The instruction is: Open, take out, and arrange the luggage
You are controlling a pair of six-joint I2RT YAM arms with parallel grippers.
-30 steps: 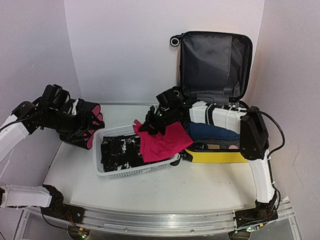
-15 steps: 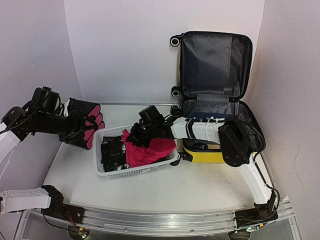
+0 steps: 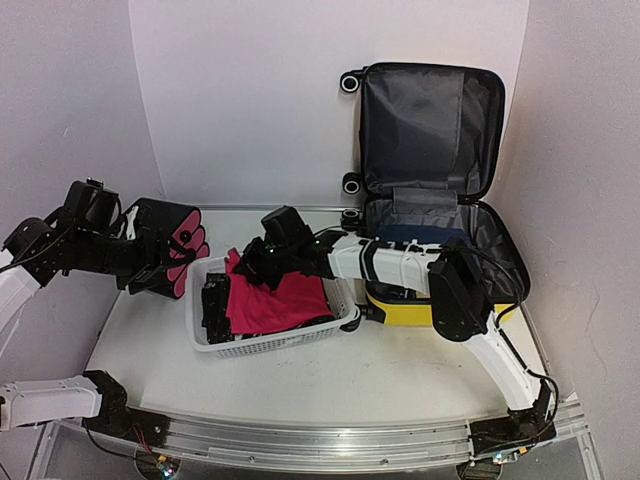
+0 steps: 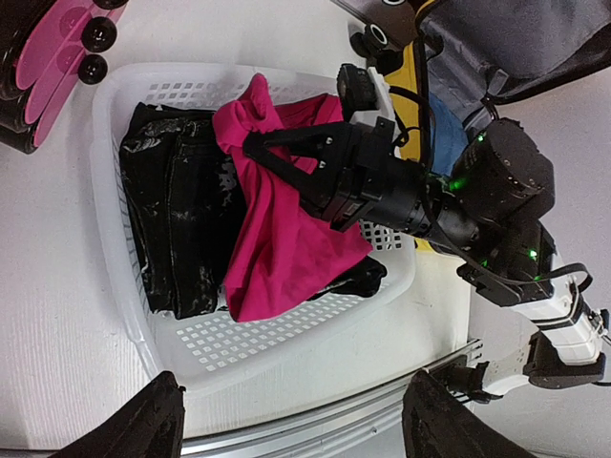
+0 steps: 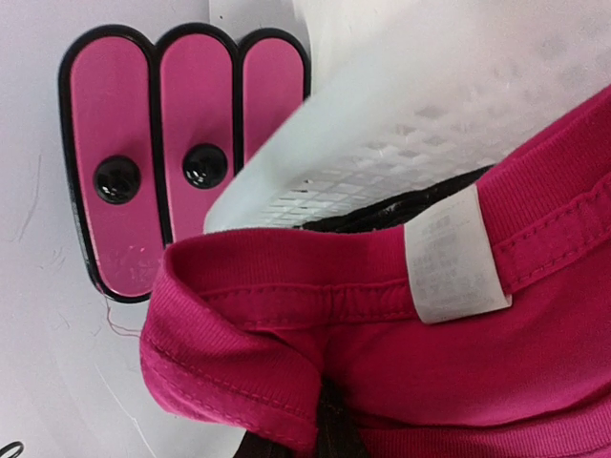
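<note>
1. Plainly, the right gripper (image 4: 256,145) was clenched on the collar end of the pink garment (image 3: 270,300) above the white basket (image 3: 285,343). If it let go too near the rim, the cloth could drape over the edge or slide onto the table (image 3: 380,385).
2. The garment lay partly across the black clothing (image 3: 215,300), so a finger pulling away could snag the fabric and drag it back out.
3. The right forearm reached across the luggage's yellow lower shell, and a careless swing back could knock the propped lid.
4. The left gripper (image 4: 286,434) hung with its jaws wide apart, grasping nothing, just off the basket's left end, where the two arms could crowd each other.
5. The luggage (image 3: 430,150) lay open at the table's right rear with its lid upright. It was well apart from the right gripper, off to that gripper's right, and blue fabric (image 4: 444,134) showed inside.
</note>
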